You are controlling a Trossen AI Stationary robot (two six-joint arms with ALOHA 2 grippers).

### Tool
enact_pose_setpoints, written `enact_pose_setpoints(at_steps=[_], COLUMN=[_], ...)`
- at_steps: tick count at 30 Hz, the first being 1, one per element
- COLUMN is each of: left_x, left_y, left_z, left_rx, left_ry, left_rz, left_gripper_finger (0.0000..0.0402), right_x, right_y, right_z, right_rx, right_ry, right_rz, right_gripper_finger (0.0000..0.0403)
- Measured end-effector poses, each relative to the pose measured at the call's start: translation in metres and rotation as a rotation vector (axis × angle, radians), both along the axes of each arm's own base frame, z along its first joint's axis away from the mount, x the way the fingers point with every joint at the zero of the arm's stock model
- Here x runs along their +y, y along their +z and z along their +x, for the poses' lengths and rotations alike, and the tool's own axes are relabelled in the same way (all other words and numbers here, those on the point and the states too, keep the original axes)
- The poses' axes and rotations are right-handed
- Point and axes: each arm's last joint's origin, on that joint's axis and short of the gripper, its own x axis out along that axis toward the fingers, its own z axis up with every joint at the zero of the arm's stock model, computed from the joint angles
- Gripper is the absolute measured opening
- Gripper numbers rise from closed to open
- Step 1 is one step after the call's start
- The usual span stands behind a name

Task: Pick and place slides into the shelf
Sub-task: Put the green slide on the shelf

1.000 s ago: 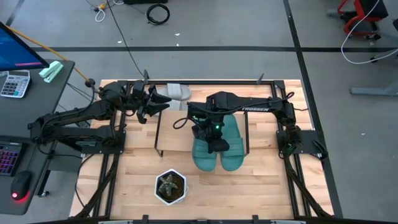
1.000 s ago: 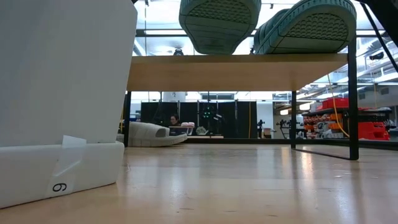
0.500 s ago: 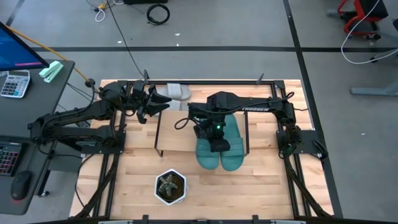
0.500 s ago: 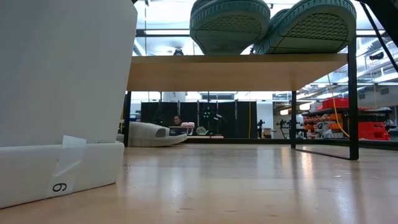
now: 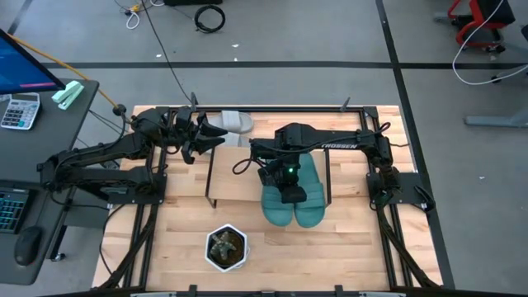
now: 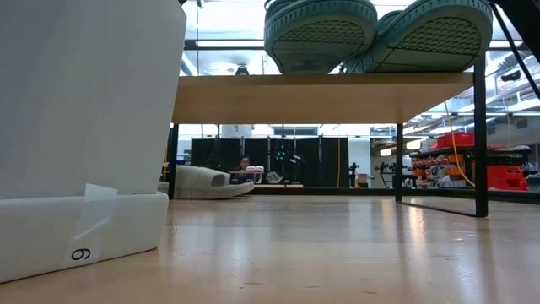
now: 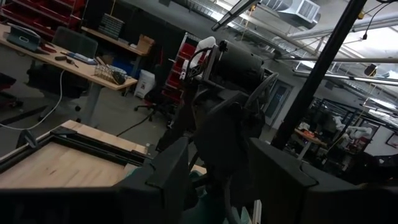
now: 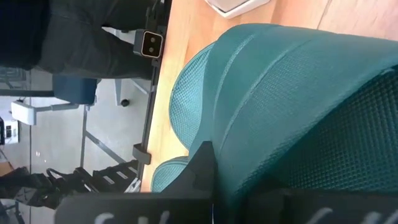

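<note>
Two teal slides lie side by side on the shelf (image 5: 235, 177), their near ends overhanging its near edge. My right gripper (image 5: 289, 195) is shut on the left teal slide (image 5: 275, 206), which now touches the right teal slide (image 5: 311, 198). In the low view both soles (image 6: 321, 34) (image 6: 430, 38) show above the shelf board (image 6: 321, 97). A grey slide (image 5: 232, 122) lies sole-down on the table behind the shelf's far left corner. My left gripper (image 5: 216, 139) hovers open beside it, holding nothing. My right gripper holds the left teal slide by its wide strap (image 8: 273, 118), coming from above and slanting down toward the near edge. The gripper's own body hides the exact place of contact. The slide sits low over the shelf board; whether it rests on the board I cannot tell.
A white pot with a plant (image 5: 225, 247) stands on the table near the front edge and fills the left of the low view (image 6: 84, 127). A desk with a keyboard and calculator (image 5: 21, 111) stands beyond the table's left edge. A person sits far back in the room (image 6: 244, 164).
My right gripper has carried the left teal slide a little toward the table's right edge, up against the other teal slide, and has turned slightly. The slide stays just above the shelf board. My left arm has kept still.
</note>
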Motion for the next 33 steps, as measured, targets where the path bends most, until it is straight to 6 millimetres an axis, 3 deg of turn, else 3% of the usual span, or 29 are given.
enact_pose_setpoints(at_steps=[33], left_x=[0.0], left_y=[0.0], left_z=[0.0], left_rx=[0.0], left_ry=[0.001], left_rz=[0.001], left_gripper_finger=[0.0172], right_x=[-0.0049], right_y=[-0.0023], right_z=[-0.0025], right_rx=[0.048], right_ry=[-0.048], right_rz=[-0.155], right_gripper_finger=[0.001])
